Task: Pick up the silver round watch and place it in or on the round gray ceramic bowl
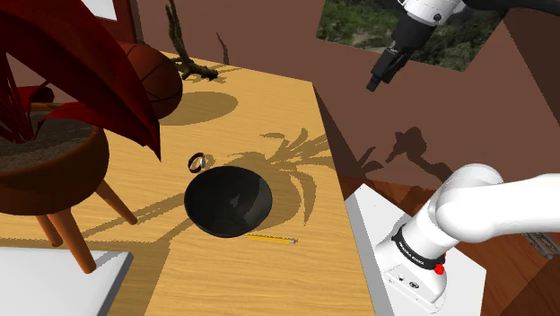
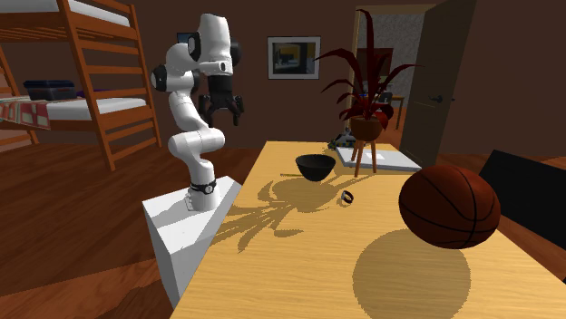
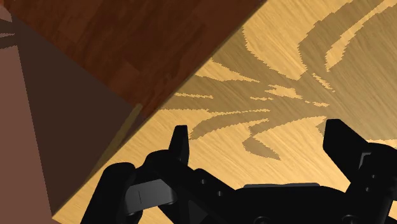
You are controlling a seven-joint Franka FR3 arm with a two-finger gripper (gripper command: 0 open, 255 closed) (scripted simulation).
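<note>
The red plant leaves (image 1: 108, 76) hid part of the basketball (image 1: 154, 79); the watch (image 2: 346, 197) (a speck on the desk (image 2: 299, 258)) was too small to tell its face.

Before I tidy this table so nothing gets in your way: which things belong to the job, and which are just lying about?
For the job: watch, dark bowl, open fingers.
Lying about: pencil, basketball, potted plant, dry branch.
</note>
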